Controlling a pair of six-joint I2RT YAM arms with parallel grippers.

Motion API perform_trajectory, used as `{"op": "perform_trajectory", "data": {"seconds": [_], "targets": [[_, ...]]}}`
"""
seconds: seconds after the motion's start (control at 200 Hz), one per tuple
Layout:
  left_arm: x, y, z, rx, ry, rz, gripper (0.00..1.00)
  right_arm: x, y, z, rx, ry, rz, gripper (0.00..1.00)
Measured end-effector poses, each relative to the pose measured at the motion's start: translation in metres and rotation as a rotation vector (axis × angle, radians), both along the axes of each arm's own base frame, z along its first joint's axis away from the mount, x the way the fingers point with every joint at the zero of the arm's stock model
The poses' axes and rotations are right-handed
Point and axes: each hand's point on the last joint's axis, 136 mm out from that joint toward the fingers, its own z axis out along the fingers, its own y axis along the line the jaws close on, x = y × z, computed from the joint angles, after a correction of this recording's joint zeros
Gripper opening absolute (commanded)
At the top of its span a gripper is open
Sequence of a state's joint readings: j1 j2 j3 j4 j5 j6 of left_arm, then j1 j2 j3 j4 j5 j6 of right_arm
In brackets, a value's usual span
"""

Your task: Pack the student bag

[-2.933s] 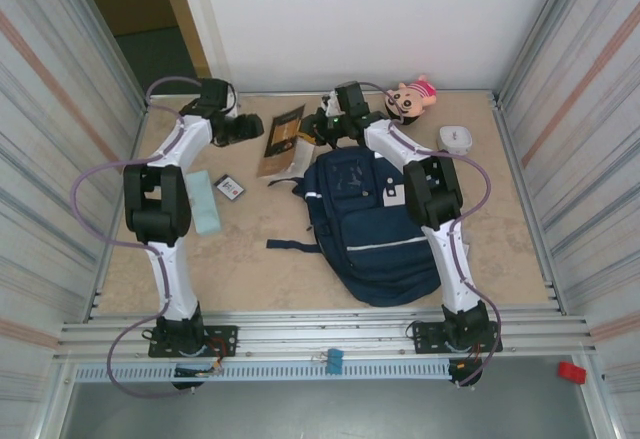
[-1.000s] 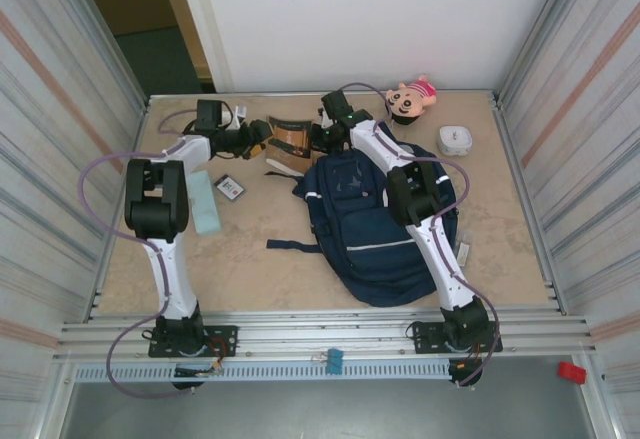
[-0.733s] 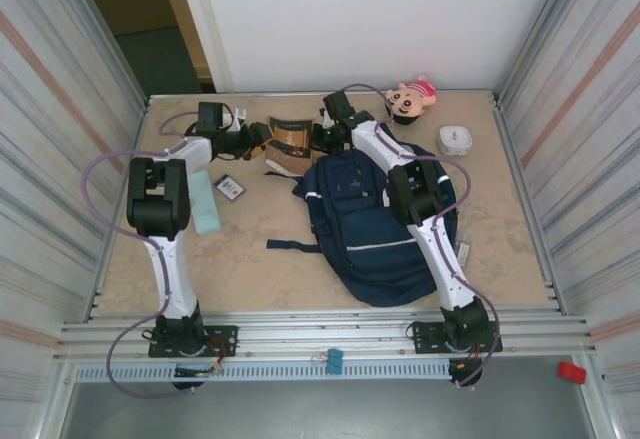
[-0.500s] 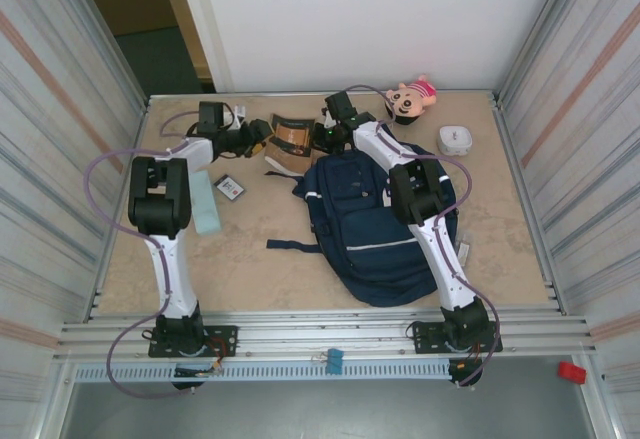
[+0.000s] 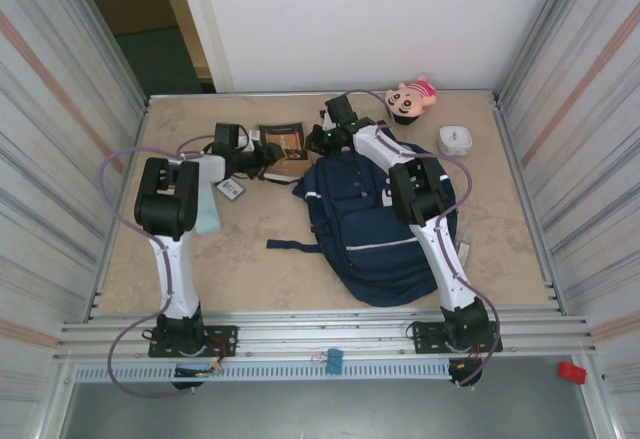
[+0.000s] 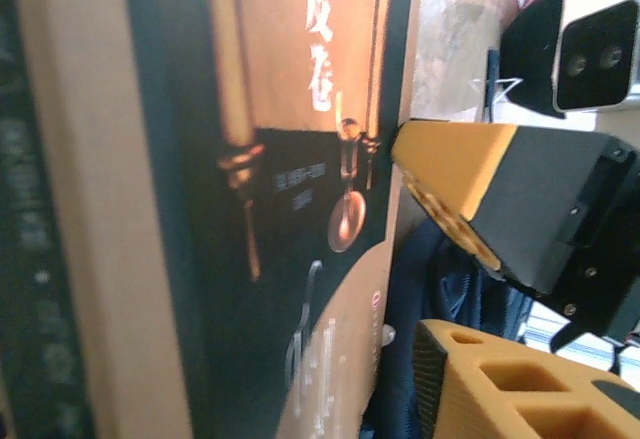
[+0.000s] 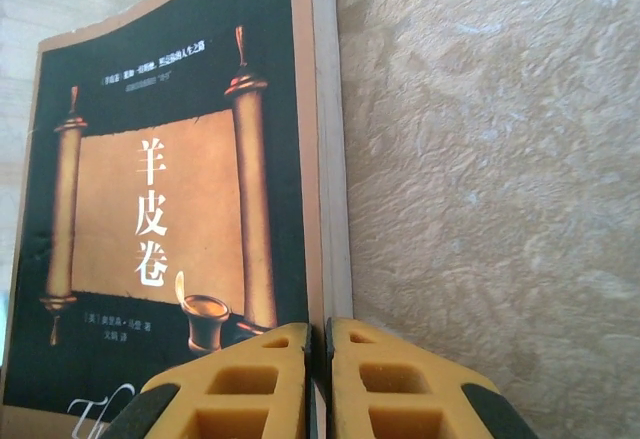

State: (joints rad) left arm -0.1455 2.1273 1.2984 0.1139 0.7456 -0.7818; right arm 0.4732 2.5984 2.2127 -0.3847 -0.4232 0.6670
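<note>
The bag point(image 5: 375, 229) lies flat on the table point(image 5: 300, 279) with its front pockets up. Its top points toward the far wall and its base lies near the right arm's foot. It is soft fabric and looks limp and nearly empty, so I judge it will sag and fold rather than keep a shape. A pull on one spot would drag cloth, not lift the whole bag. The best holds are probably the top rim by the zip or the top handle (neither shows clearly here), one gripper holding the mouth open while the other feeds things in. The loose strap point(image 5: 290, 246) on its left could snag.

Just beyond the bag's top-left corner, the right gripper point(image 7: 320, 344) has its pads pinched together on the edge of the book point(image 7: 170, 229). The left gripper point(image 5: 264, 155) sits at the book's opposite side. Both fingers show beside the cover, but I cannot tell whether the gripper is clamped on the book.
</note>
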Motion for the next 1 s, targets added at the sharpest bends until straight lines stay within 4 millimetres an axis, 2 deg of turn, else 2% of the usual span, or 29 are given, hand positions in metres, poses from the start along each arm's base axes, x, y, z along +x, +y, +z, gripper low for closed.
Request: {"op": "perform_trajectory", "data": {"seconds": [0.13,0.185,0.261,0.406,0.541,0.661,0.762,0.857,1.002], "targets": [[-0.003,0.009,0.007,0.084,-0.023,0.001,0.19,-0.003,0.005,0.006,0.022,-0.006,0.01,0.35],[-0.003,0.013,0.015,0.124,-0.044,0.005,0.09,-0.005,0.009,0.014,0.032,-0.014,0.017,0.45],[-0.003,0.018,0.031,0.181,-0.091,0.002,0.0,-0.009,0.014,0.029,0.04,-0.032,0.03,0.52],[-0.009,0.033,0.076,0.295,-0.198,0.021,0.0,-0.02,0.015,0.069,0.05,-0.086,0.045,0.64],[-0.02,0.042,0.137,0.328,-0.345,0.049,0.0,-0.036,0.0,0.127,0.068,-0.189,0.038,0.74],[-0.048,0.035,0.191,0.271,-0.501,0.036,0.0,-0.062,-0.022,0.184,0.117,-0.298,0.023,0.79],[-0.078,0.021,0.222,0.191,-0.627,-0.021,0.0,-0.092,-0.043,0.223,0.172,-0.391,0.02,0.84],[-0.11,0.005,0.239,0.121,-0.734,-0.101,0.0,-0.123,-0.064,0.245,0.203,-0.471,0.025,0.87],[-0.15,-0.021,0.257,0.048,-0.849,-0.243,0.0,-0.169,-0.083,0.264,0.241,-0.549,0.069,0.94]]}}
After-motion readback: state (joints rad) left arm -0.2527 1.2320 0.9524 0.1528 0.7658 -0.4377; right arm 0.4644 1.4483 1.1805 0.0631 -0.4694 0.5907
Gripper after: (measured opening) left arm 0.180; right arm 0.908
